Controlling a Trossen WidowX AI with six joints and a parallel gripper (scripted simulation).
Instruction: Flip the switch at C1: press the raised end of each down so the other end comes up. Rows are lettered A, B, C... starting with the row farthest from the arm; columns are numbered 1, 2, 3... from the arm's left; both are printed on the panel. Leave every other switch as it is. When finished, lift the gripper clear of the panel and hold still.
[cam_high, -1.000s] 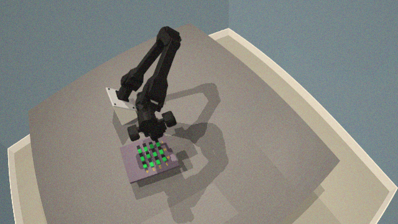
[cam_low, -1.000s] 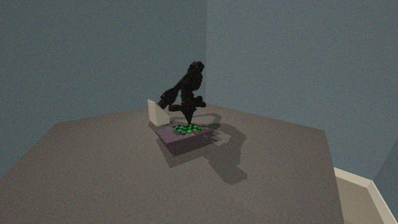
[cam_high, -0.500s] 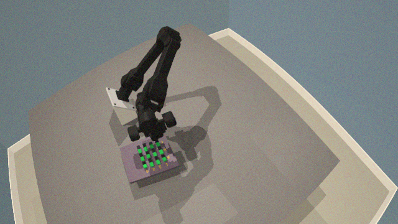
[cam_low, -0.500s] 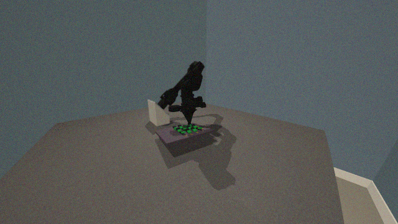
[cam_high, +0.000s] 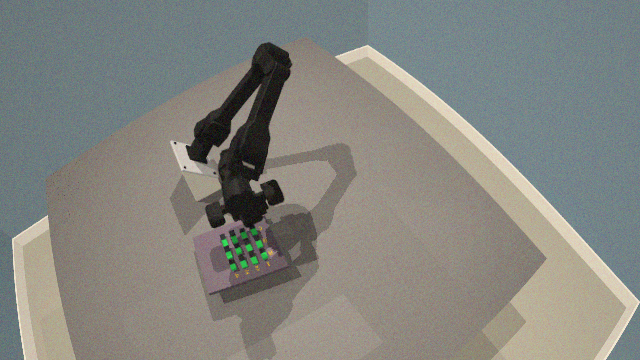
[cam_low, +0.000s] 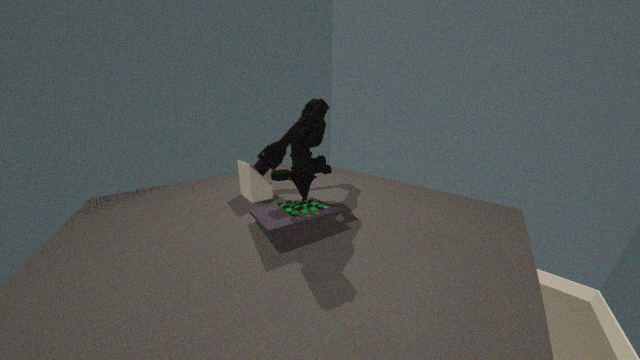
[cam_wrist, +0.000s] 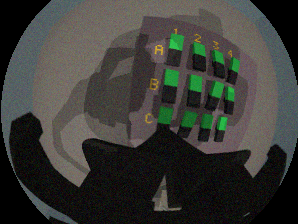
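The purple panel (cam_high: 204, 252) (cam_low: 270, 220) (cam_wrist: 236, 143) carries several rocker switches with green and black halves, with printed letters and numbers. Switch C1 (cam_high: 254, 232) (cam_wrist: 165, 116) is in the column 1 place of the row nearest the arm. Its green half shows in the wrist view. Its near half is hidden behind the fingertips, and which end is raised cannot be told. My gripper (cam_high: 252, 225) (cam_low: 305, 199) (cam_wrist: 162, 130) is shut and empty, pointing down. Its tips are at the near part of C1; whether they touch it cannot be told.
Switch B1 (cam_wrist: 170, 86) stands just beyond C1, and switch C2 (cam_wrist: 188, 120) is close on its right. The pale arm base block (cam_high: 202, 186) (cam_low: 256, 188) stands beside the panel. The arm's shadow falls over part of the panel and table.
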